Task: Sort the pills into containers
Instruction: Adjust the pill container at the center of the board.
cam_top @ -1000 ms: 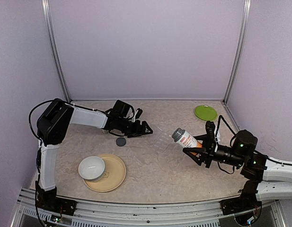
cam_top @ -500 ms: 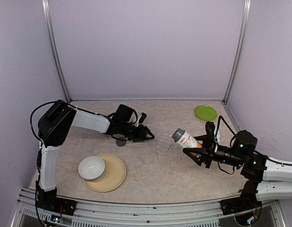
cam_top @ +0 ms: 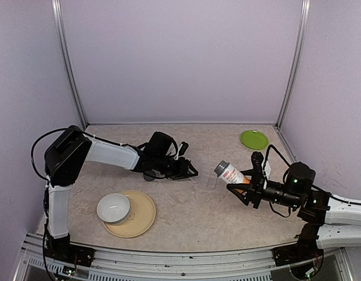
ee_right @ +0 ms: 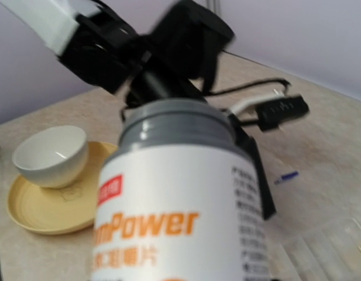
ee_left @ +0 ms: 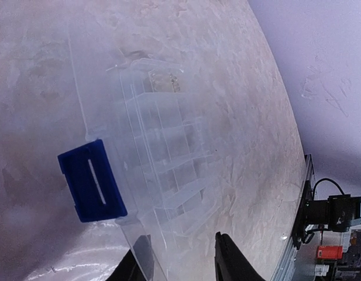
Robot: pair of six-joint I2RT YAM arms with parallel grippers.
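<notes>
A white bowl (cam_top: 113,208) sits on the left part of a pale yellow plate (cam_top: 144,219) in the lower left of the overhead frame. A small lime-green plate (cam_top: 254,139) lies alone in the upper right, close to the back corner. Right of centre, a bottle (cam_top: 231,173) is up off the mottled beige table (cam_top: 192,222), tilted with its grey cap toward the upper left. Its white label bears orange lettering, blurred in the close view, that seems to read "Power". Plain lilac walls (cam_top: 180,58) enclose the table.
</notes>
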